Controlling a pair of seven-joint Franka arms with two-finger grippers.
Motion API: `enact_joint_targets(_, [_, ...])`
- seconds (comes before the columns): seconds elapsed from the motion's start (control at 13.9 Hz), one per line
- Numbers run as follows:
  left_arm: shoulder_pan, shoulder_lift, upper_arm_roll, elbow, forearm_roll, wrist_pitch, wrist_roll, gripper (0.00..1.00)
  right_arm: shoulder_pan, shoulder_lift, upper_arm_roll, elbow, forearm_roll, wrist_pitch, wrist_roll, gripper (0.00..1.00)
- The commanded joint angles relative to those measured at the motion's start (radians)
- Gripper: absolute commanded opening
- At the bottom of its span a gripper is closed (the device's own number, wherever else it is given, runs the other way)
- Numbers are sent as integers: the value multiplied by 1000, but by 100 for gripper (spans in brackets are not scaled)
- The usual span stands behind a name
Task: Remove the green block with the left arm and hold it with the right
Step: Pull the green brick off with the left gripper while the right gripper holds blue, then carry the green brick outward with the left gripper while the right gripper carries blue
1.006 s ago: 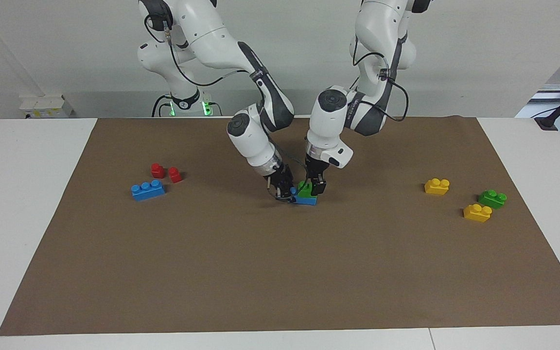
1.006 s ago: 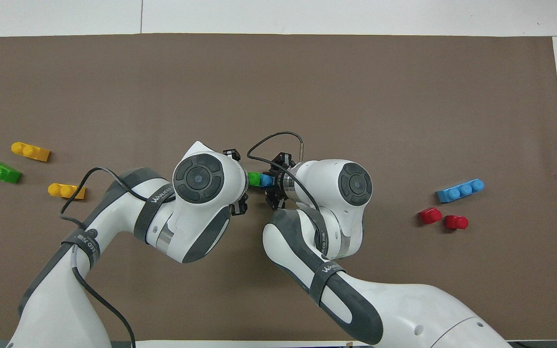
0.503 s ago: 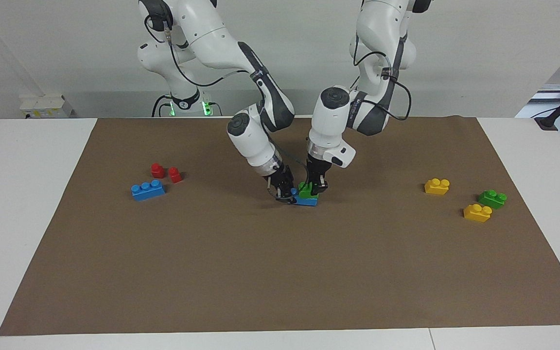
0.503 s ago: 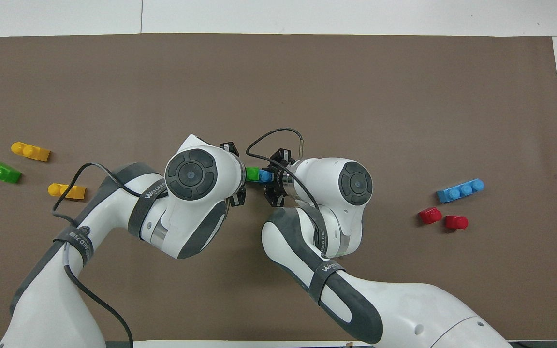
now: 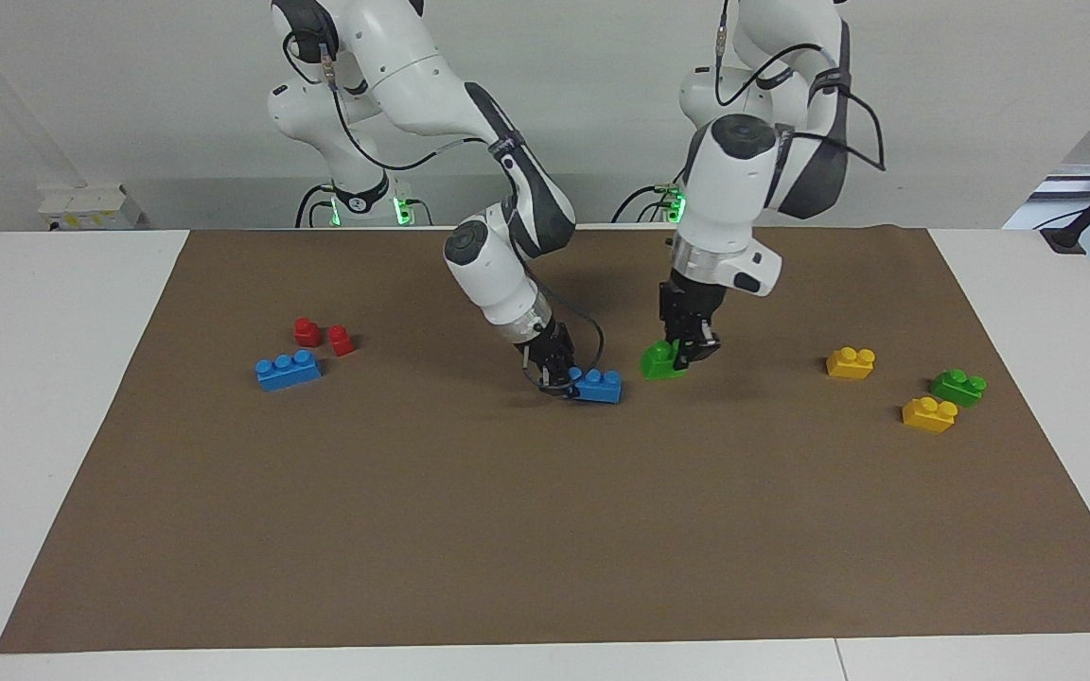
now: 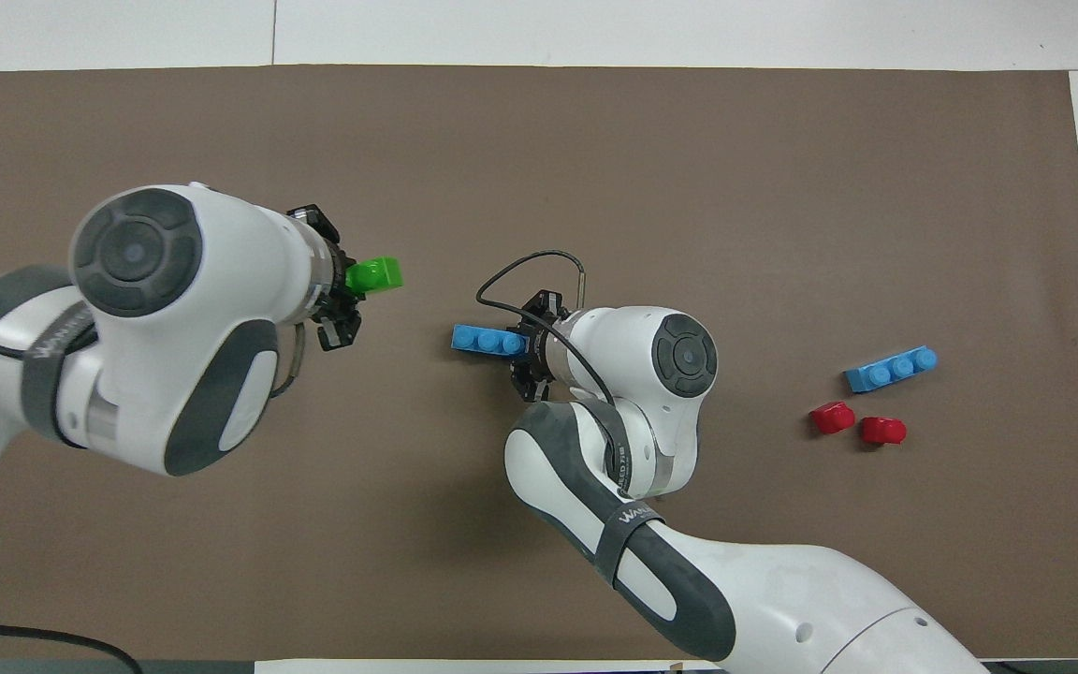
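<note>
Left tool point(image 5: 694, 352) pinching green block point(image 5: 660, 360) above mat; right tool point(image 5: 559, 374) clamping blue brick point(image 5: 599, 384) down

We see a matt brown sheet point(image 5: 545, 530), paper-like and smooth, spread over the white counter point(image 5: 53, 397), whose surface looks smooth with a faint sheen. The green block point(image 5: 660, 361) looks like glossy moulded plastic, as does the blue brick point(image 5: 599, 385) lying on the sheet. The arms' shells are smooth, glossy white plastic with dark grey matt bands; the left tool point(image 5: 694, 348) and the right tool point(image 5: 559, 376) look matt black.
</note>
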Motion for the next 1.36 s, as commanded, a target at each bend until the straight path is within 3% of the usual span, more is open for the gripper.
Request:
enact_joint_targets(0.0, [46, -49, -3, 2, -46, -59, 93, 0, -6, -5, -1, -6, 30, -8, -17, 0])
enact_joint_targets(0.14, [92, -64, -2, 2, -50, -88, 170, 0, -26, -17, -7, 6, 24, -44, -20, 0])
enact_joint_targets(0.36, [176, -75, 1, -9, -50, -113, 390, 0, -121, -65, -14, 75, 2, -243, -74, 0])
enact_joint_targets(0.65, [307, -63, 1, -53, -50, -98, 772, 0, -326, -120, -13, 195, -154, -535, -187, 0])
enact_joint_targets(0.86, [347, -9, 1, -79, -50, -11, 928, 0, -513, -112, -15, 299, -197, -750, -414, 0])
enact_joint_targets(1.01, [361, 34, 4, -81, -50, 55, 1012, 0, -631, -97, -15, 289, -252, -772, -613, 0])
enact_joint_targets(1.29, [396, 110, 8, -78, -44, 132, 1192, 0, -773, -22, -15, 266, -260, -780, -742, 0])
